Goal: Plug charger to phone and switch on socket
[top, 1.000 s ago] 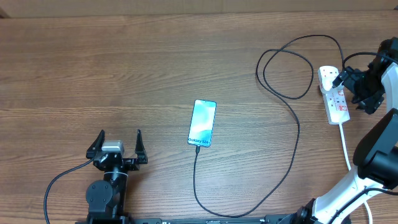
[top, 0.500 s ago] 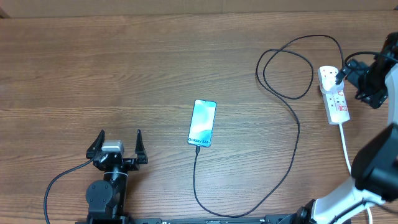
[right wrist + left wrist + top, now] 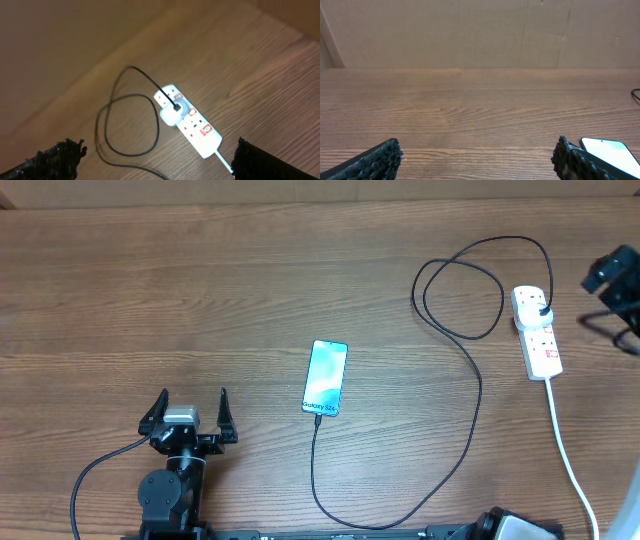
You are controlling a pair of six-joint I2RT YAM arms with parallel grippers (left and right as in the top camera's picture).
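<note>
- Wood-grain table [image 3: 200, 270]: the brown top carries every item of the job and gives a flat, firm base to press against.
- Black charger [image 3: 481, 395]: the thin cable loops near the far right, then sweeps down and back up to the phone's near edge. It looks limp and light, likely to drag or snag; best gripped at a rigid end, not mid-run.
- White socket [image 3: 537, 335]: the power strip lies at the right edge, its lead trailing toward the near side. A light plastic body, it may skid when a switch is pushed.
- Left gripper [image 3: 191, 400]: parked near the front left, fingers spread wide, holding nothing.
- Right gripper [image 3: 157, 157]: raised above the strip, well apart from it, fingers wide and empty.
- Phone [image 3: 325, 377]: mid-table, screen lit and face up. Slim, slick and breakable; its long edges would be the place to hold it.
- White plug body [image 3: 172, 117]: seated in the strip with the black cable entering it.
- Red-marked switches [image 3: 205, 131]: small rockers, needing a fingertip press; on or off cannot be told.
</note>
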